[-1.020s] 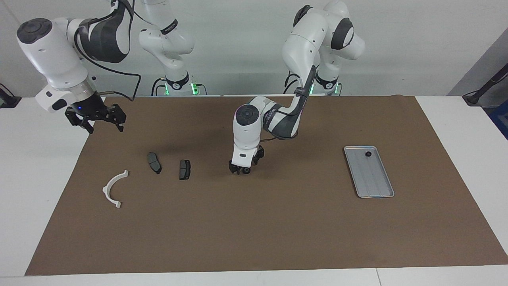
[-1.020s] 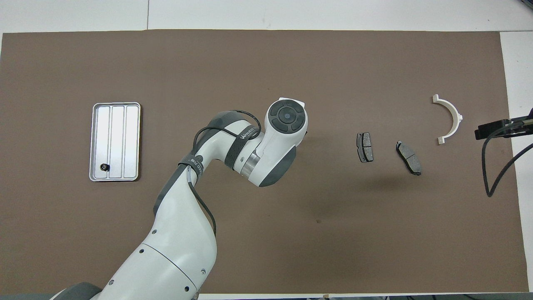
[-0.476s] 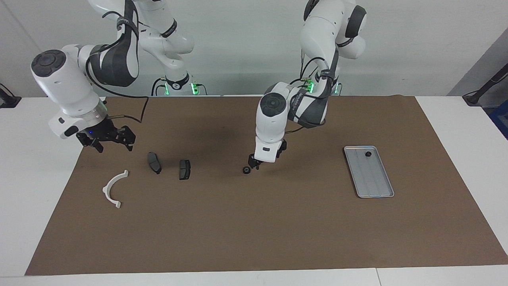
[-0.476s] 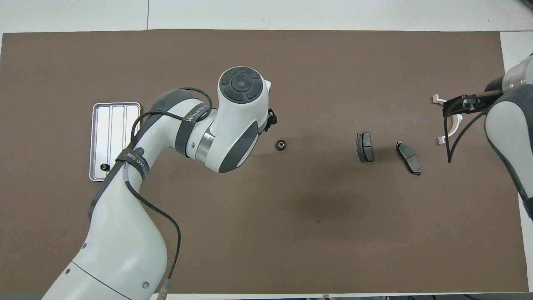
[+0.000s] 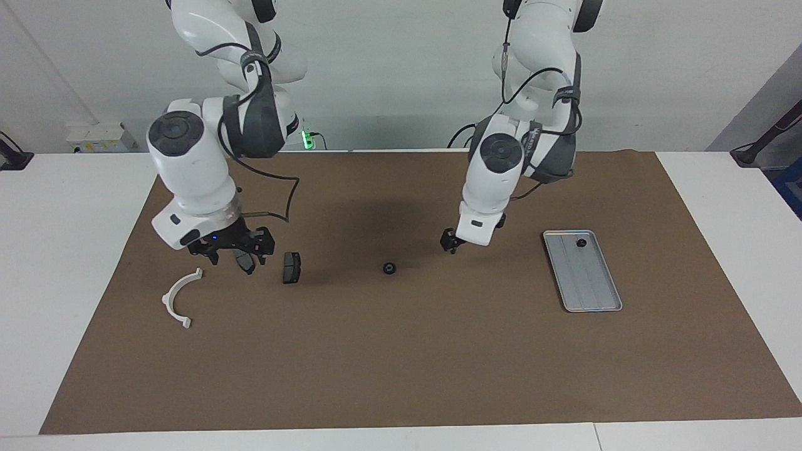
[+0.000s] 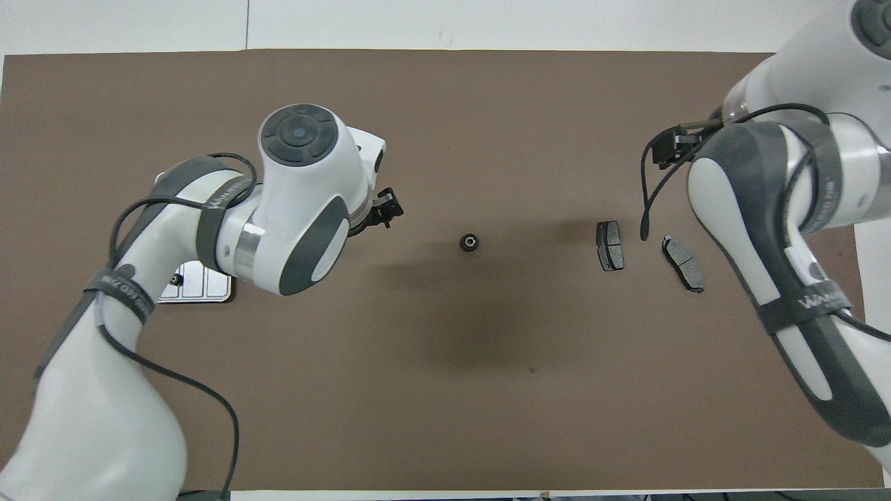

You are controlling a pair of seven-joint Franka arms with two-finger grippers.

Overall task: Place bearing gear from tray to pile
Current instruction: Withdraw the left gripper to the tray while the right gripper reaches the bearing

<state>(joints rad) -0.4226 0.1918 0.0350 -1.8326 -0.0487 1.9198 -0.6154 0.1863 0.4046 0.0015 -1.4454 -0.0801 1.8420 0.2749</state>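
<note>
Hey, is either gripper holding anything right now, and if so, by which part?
Nothing is held. The bearing gear lies alone on the mat, the left gripper open near it; the right gripper is open over the mat beyond the brake pads.

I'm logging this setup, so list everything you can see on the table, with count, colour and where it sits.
Mat: one, brown, covering the table.
Tray: one, silver-grey, toward the left arm's end.
Small part: one, black, in the tray.
Bearing gear: one, black, on the mat mid-table.
Brake pads: two, dark grey, toward the right arm's end.
Bracket: one, white, beside the pads.
Left gripper: open, between gear and tray.
Right gripper: open, over the mat beyond the pads.
</note>
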